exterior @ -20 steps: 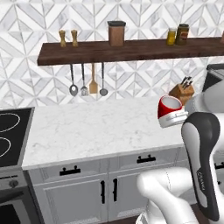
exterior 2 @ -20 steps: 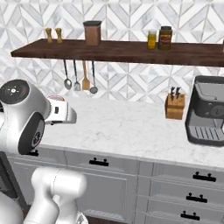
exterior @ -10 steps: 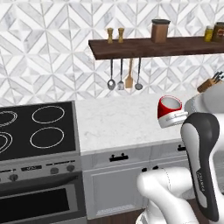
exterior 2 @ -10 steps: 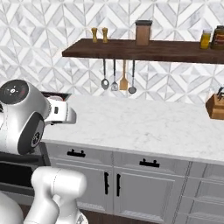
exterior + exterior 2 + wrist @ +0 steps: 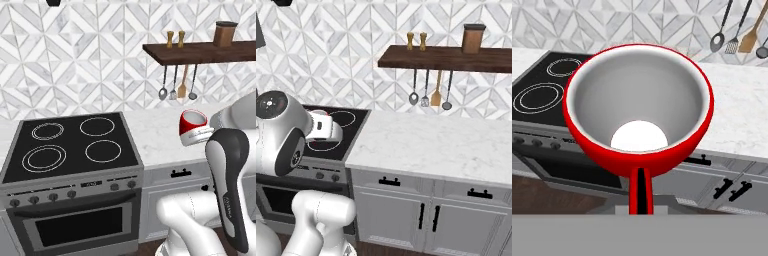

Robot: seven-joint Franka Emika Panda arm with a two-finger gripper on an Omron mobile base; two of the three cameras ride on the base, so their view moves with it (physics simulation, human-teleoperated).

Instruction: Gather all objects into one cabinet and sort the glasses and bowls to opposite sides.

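Progress looks partial at best: in the left base view the red mug (image 5: 193,126) rides in the air at the end of the arm, above the front edge of the marble counter (image 5: 155,135) just right of the stove (image 5: 70,150), so it is carried and not yet put away. Only the edge of a wall cabinet, and no tumbler or bowl, appears here, so gathering and sorting are judged to remain. The arm's upper link stands upright at lower right, the wrist folded in close to the body.

In the right base view the elbow bulks at the left, with the forearm reaching level toward the stove; a red sliver of the mug peeks above the wrist.

In the hand view the mug's white inside faces the camera, its handle pointing down to the gripper (image 5: 640,197), which is pinched tight on that handle.
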